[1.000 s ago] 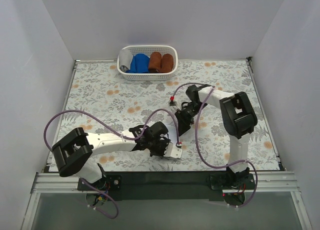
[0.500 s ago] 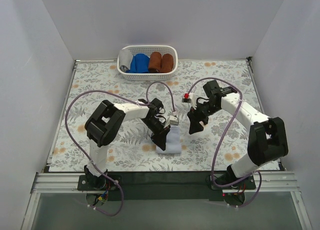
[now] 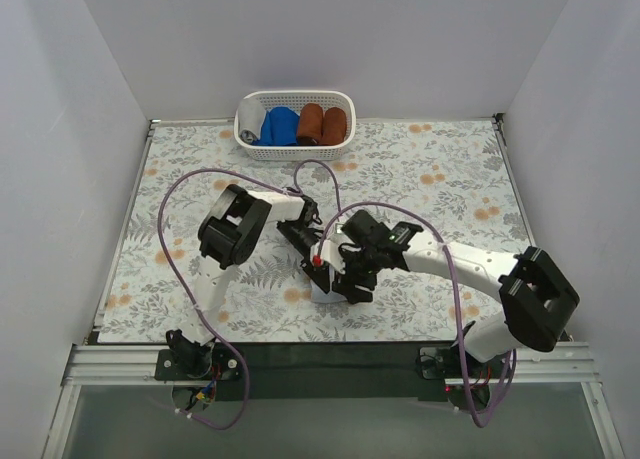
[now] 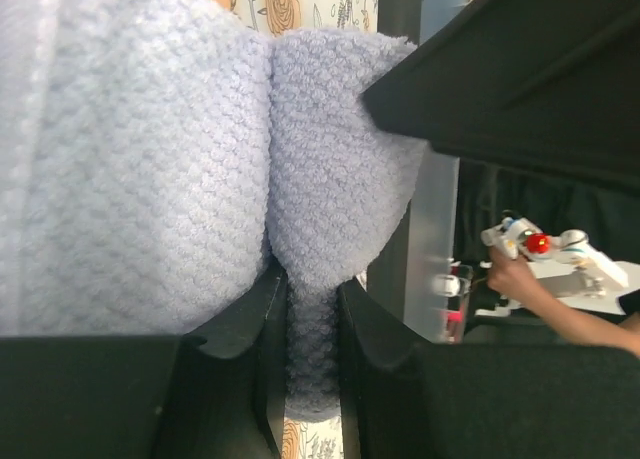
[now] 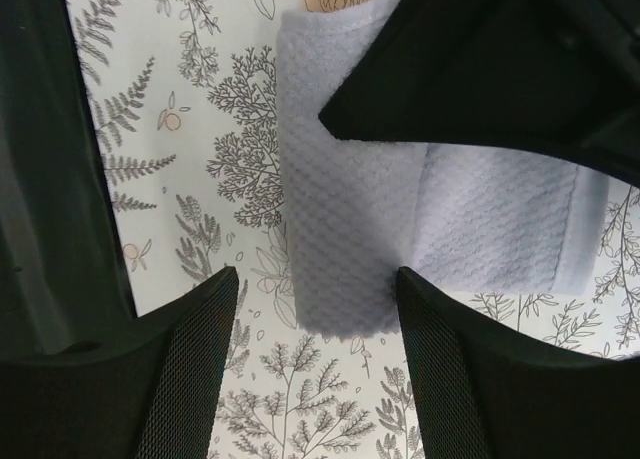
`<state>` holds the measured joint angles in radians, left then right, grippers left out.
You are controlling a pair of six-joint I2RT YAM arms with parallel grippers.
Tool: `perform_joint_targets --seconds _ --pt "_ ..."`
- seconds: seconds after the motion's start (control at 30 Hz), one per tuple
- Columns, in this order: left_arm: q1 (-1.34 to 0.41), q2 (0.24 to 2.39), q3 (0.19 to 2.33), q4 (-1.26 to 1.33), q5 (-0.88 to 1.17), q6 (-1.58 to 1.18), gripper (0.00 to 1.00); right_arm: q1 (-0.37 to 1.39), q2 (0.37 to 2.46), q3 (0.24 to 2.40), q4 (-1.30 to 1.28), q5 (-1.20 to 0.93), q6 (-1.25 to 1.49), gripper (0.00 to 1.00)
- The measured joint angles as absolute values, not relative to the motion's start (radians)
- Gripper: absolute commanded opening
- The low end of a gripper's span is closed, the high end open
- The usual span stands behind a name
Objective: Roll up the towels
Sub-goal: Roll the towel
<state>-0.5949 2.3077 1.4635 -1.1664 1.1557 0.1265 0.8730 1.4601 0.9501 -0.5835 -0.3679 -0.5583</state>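
On the flowery table (image 3: 450,179) we had swung our right arm (image 3: 470,264) in from the side, so the right claw (image 5: 315,279) hung wide open over the pale lavender towel (image 5: 340,229) near the middle, while the left claw (image 4: 305,319) pinched its fold, and rolling looked ready to start.

The lavender towel (image 4: 150,179) is nubbly matt cloth; the left tool (image 4: 312,314) looks like matt black plastic

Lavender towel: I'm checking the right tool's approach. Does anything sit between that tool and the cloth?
Partly. The left tool, shut on a fold of the lavender towel, overhangs part of it in the right wrist view. The end under the open right tool is bare.
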Motion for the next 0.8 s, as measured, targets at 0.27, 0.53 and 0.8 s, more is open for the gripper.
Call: perform_joint_targets --seconds 0.27,0.53,0.8 --pt "-0.583 2.359 1.516 -1.247 1.163 0.137 0.05 1.006 1.546 0.913 -0.435 -0.147 -0.551 0.22" --pt "-0.548 2.337 1.491 -1.236 1.161 0.141 0.32 0.994 1.526 0.861 -0.337 -0.151 -0.555 0.01" --pt "-0.406 1.971 1.282 -0.998 1.009 0.160 0.53 0.846 1.530 0.848 -0.340 -0.402 -0.575 0.01"
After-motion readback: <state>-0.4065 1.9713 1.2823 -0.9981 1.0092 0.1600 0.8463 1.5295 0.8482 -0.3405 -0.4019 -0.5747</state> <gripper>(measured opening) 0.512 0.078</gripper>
